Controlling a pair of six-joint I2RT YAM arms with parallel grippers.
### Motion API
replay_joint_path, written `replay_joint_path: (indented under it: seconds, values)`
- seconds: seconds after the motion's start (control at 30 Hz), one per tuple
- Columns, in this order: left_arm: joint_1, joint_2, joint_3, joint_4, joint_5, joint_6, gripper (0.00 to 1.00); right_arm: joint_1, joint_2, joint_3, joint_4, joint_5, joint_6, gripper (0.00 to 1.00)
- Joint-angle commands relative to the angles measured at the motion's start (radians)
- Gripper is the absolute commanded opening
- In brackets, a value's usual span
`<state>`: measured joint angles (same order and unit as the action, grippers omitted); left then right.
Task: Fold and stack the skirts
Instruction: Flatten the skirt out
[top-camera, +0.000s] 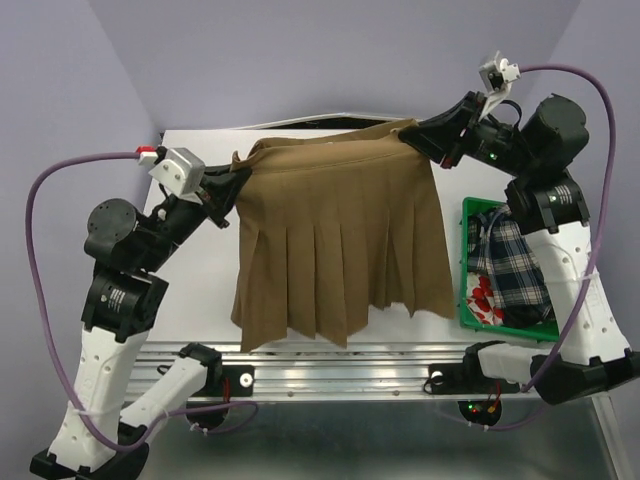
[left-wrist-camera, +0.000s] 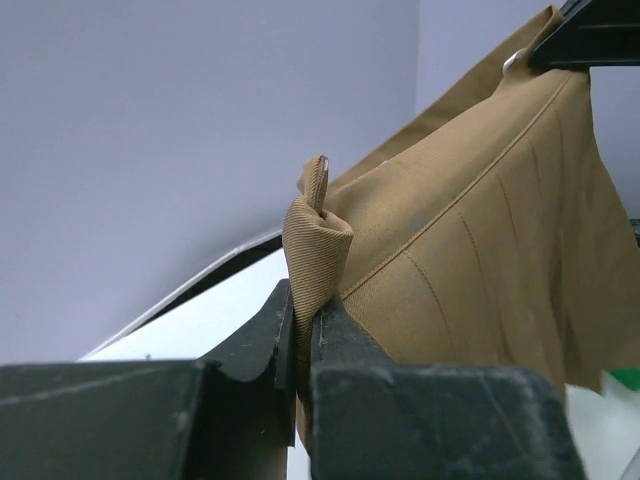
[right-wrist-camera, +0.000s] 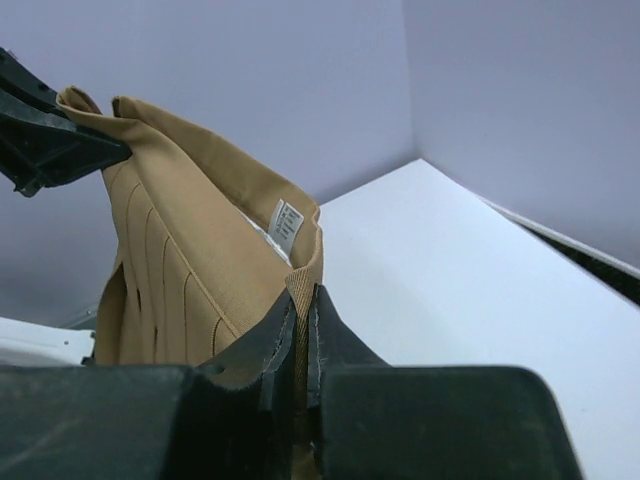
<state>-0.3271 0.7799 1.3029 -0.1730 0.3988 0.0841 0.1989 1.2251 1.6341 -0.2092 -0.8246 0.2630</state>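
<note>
White table: lies below the left gripper and the right gripper.

Tan pleated skirt: strung by its waistband from one set of fingers to the other, with the pleats hanging down and away from both. We cannot tell whether the hem touches the table. We judge it light and soft, a twill with some grip. It sags between the holds, so it will drape and not keep a shape.

Green tray: below and outboard of the right fingers. It holds the plaid skirt and the red-flowered white skirt, both crumpled.

Left gripper: jaws pinched tight on a bunched waistband corner.

Right gripper: jaws closed on the opposite waistband end, with the sewn label just beyond the fingertips.

Best holds, we think: the waistband corners, the thickest and firmest edge.
</note>
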Motion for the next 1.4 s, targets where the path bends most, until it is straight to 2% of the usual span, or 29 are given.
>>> replay_joint_path:
  seconds: [0.0, 0.13, 0.17, 0.23, 0.27, 0.3, 0.33, 0.37, 0.4, 0.43, 0.47, 0.57, 0.77, 0.83, 0.87, 0.9, 0.97, 1.0, 1.07, 1.13, 1.2, 1.23, 1.37]
  values:
    - [0.072, 0.013, -0.024, -0.023, -0.321, 0.072, 0.0, -0.099, 0.037, -0.043, 0.053, 0.246, -0.031, 0.01]
    - [0.072, 0.12, -0.066, 0.028, -0.301, 0.039, 0.0, -0.099, 0.166, -0.105, 0.106, 0.266, 0.001, 0.01]
    - [0.072, 0.143, -0.101, 0.052, -0.299, 0.037, 0.08, -0.099, 0.224, -0.117, 0.149, 0.265, 0.018, 0.01]
    - [0.071, 0.229, -0.131, 0.13, -0.331, 0.042, 0.14, -0.099, 0.296, -0.129, 0.191, 0.268, 0.024, 0.01]
    - [0.071, 0.27, -0.148, 0.154, -0.348, 0.048, 0.35, -0.099, 0.339, -0.12, 0.215, 0.283, 0.024, 0.02]
    - [0.071, 0.367, -0.143, 0.165, -0.377, 0.057, 0.47, -0.099, 0.435, -0.082, 0.231, 0.301, 0.022, 0.12]
    - [0.074, 0.418, -0.128, 0.165, -0.399, 0.06, 0.56, -0.099, 0.491, -0.082, 0.232, 0.314, 0.009, 0.28]
    - [0.074, 0.473, -0.078, 0.165, -0.452, 0.075, 0.71, -0.099, 0.549, -0.001, 0.191, 0.347, -0.007, 0.43]
    - [0.076, 0.571, -0.039, 0.164, -0.468, 0.083, 0.84, -0.099, 0.656, 0.05, 0.153, 0.37, -0.036, 0.71]
    - [0.085, 0.613, -0.006, 0.124, -0.477, 0.082, 0.87, -0.099, 0.706, 0.154, 0.084, 0.395, -0.054, 0.96]
    - [0.094, 0.671, 0.062, 0.104, -0.465, 0.068, 0.98, -0.099, 0.744, 0.199, 0.055, 0.45, -0.091, 1.0]
    - [0.125, 0.717, 0.125, 0.055, -0.443, 0.052, 0.99, -0.099, 0.783, 0.242, 0.031, 0.475, -0.145, 1.0]
    - [0.152, 0.714, 0.069, 0.038, -0.372, 0.085, 0.99, -0.099, 0.735, 0.224, -0.053, 0.417, -0.228, 0.98]
    - [0.152, 0.736, 0.055, 0.003, -0.348, 0.101, 0.98, -0.099, 0.723, 0.188, -0.082, 0.381, -0.272, 0.88]
    - [0.152, 0.763, 0.049, -0.012, -0.316, 0.114, 0.97, -0.09, 0.725, 0.184, -0.125, 0.366, -0.303, 0.78]
    - [0.154, 0.781, 0.052, -0.032, -0.307, 0.118, 0.94, -0.09, 0.729, 0.181, -0.149, 0.363, -0.315, 0.74]
    - [0.157, 0.818, 0.052, -0.088, -0.261, 0.121, 0.88, -0.09, 0.743, 0.178, -0.224, 0.364, -0.338, 0.66]
    - [0.157, 0.858, 0.061, -0.115, -0.249, 0.126, 0.79, -0.09, 0.76, 0.176, -0.249, 0.36, -0.369, 0.61]
    - [0.158, 0.884, 0.039, -0.157, -0.188, 0.138, 0.7, -0.09, 0.78, 0.175, -0.332, 0.346, -0.416, 0.52]
    - [0.16, 0.903, 0.012, -0.172, -0.135, 0.138, 0.65, -0.081, 0.803, 0.162, -0.378, 0.344, -0.447, 0.45]
    - [0.158, 0.918, -0.03, -0.184, -0.097, 0.158, 0.52, -0.072, 0.807, 0.113, -0.423, 0.337, -0.488, 0.36]
    - [0.158, 0.924, -0.053, -0.192, -0.077, 0.16, 0.41, -0.061, 0.807, 0.065, -0.435, 0.34, -0.508, 0.32]
    - [0.158, 0.969, -0.083, -0.204, -0.067, 0.164, 0.25, -0.052, 0.792, -0.049, -0.418, 0.361, -0.545, 0.27]
